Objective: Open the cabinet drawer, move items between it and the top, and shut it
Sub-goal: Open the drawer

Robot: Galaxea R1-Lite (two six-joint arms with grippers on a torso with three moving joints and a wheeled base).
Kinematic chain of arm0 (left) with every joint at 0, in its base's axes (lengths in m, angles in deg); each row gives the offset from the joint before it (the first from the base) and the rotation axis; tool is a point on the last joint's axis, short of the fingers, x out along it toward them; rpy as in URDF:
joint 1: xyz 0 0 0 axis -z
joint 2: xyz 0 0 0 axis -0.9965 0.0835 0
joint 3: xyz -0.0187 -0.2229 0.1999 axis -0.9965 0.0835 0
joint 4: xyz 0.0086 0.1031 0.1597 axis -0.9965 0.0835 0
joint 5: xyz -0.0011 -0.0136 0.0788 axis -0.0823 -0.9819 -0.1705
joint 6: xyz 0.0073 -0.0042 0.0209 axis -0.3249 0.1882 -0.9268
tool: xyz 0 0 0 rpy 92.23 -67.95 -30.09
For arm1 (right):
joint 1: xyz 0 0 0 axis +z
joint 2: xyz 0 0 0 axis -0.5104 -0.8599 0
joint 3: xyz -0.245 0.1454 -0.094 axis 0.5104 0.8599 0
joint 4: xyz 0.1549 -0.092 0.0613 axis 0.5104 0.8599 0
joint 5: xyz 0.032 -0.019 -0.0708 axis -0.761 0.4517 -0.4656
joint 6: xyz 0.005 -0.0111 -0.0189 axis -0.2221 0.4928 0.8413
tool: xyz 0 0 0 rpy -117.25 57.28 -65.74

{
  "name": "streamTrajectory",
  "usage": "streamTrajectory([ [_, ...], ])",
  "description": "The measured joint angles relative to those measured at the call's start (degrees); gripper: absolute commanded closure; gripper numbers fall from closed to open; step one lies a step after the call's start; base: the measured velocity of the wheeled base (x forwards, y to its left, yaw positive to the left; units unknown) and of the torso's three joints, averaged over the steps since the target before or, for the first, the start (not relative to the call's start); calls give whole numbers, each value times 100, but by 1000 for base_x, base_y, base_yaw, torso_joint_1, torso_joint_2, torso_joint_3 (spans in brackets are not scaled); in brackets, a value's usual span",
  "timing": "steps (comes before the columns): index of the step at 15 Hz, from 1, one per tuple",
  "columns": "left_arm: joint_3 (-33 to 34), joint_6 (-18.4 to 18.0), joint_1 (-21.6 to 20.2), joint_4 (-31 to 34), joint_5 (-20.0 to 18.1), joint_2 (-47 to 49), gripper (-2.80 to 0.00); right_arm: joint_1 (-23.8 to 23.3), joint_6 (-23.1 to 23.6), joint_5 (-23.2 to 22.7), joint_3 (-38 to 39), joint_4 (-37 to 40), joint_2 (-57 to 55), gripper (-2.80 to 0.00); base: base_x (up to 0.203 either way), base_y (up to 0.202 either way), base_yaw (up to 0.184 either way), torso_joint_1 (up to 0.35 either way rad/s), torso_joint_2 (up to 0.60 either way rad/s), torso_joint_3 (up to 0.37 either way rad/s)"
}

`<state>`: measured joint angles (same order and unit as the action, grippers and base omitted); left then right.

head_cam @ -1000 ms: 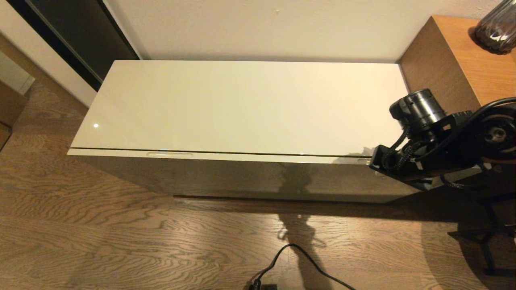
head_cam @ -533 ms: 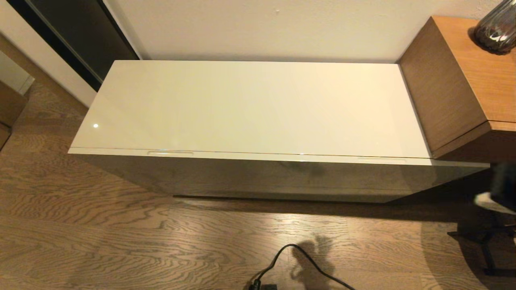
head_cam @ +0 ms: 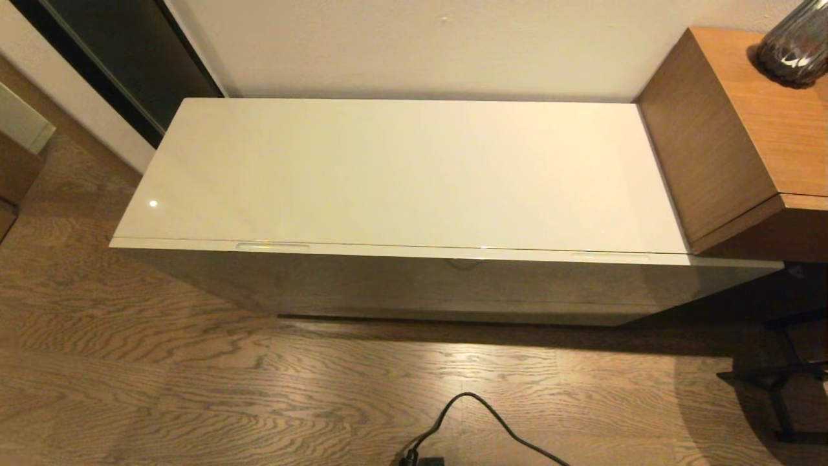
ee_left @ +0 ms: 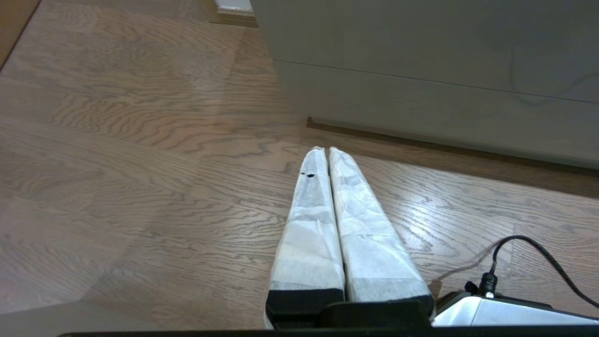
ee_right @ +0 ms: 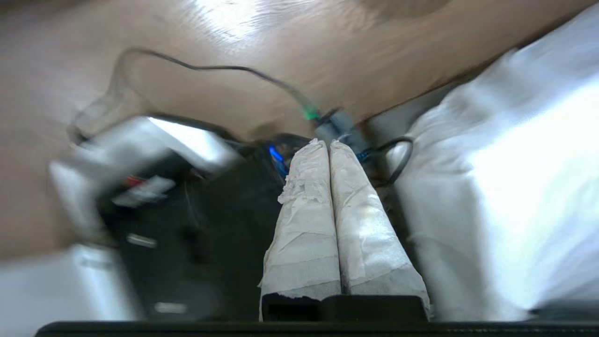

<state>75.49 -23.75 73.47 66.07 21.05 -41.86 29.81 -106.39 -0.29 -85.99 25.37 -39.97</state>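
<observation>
The cabinet drawer (head_cam: 414, 281) is pushed in flush, its cream-white front under the top (head_cam: 401, 171), with slim handle slots at left (head_cam: 272, 246) and right (head_cam: 610, 257). The top is bare; slippers and packet are hidden or out of view. Neither arm shows in the head view. In the left wrist view my left gripper (ee_left: 324, 150) is shut and empty, low over the wooden floor, pointing at the cabinet's front (ee_left: 421, 70). In the right wrist view my right gripper (ee_right: 326, 142) is shut and empty, pointing down at the robot's own base and cables.
A taller orange-brown wooden desk (head_cam: 744, 123) adjoins the cabinet's right end, with a dark glass vase (head_cam: 792, 45) on it. A black cable (head_cam: 472, 421) lies on the floor in front. A black stand's legs (head_cam: 776, 382) are at the lower right.
The right arm, which was at the right handle slot a second ago, has pulled back and dropped out of the head view. The thin gap at the drawer's top edge has closed.
</observation>
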Motion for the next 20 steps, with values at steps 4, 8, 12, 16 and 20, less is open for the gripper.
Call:
streamTrajectory([
  [4, 0, -4, -2, -6, -6, 0, 0, 66, 1582, 56, 1264, -1635, 1244, 0, 0, 0, 0, 0, 0, 0],
  [8, 0, 6, 0, -6, 0, 0, 0, 77, 2412, -194, 3447, -4334, 1978, 0, 0, 0, 0, 0, 0, 0],
  [12, 0, 8, -2, -9, -2, 0, 0, 79, 2487, -1114, 5809, -7416, 2151, 0, 0, 0, 0, 0, 0, 0],
  [16, 0, 9, -1, -11, 0, 0, 0, 79, 2368, -1865, 6143, -7800, 2181, 0, 0, 0, 0, 0, 0, 0],
  [20, 0, 9, -2, -11, 0, 0, 0, 79, 2252, -1828, 6219, -8119, 2183, 0, 0, 0, 0, 0, 0, 0],
])
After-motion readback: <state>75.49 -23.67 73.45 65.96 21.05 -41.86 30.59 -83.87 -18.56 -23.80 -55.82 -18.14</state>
